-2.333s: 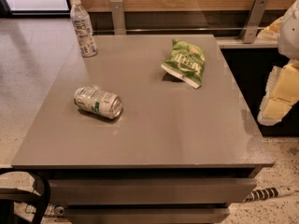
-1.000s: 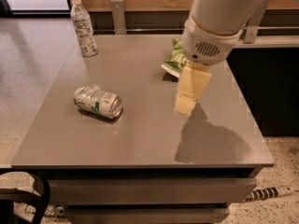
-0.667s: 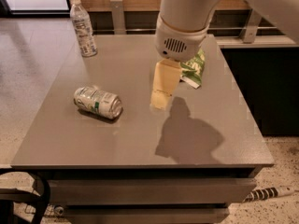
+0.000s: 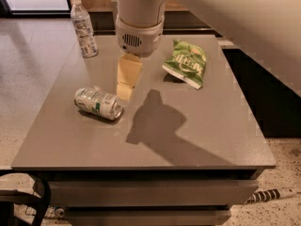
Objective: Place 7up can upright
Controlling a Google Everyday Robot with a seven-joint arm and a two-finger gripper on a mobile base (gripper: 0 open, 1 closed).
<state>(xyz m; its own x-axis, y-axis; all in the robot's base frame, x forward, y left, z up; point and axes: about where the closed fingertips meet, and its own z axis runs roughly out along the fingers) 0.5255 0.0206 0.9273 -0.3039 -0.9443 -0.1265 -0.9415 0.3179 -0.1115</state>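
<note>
Jaws just beside one toppled 7up can (image 4: 99, 103)

You're looking at the 7up can (image 4: 99, 103) lying on its side, not upright. It is a small silver-white drink can with green markings, its long axis running from back-left to front-right. It lies just left of the gripper (image 4: 125, 92) and a little nearer the camera, with the gripper's tip hanging higher than the can, just behind and right of its right end; they do not touch.
</note>
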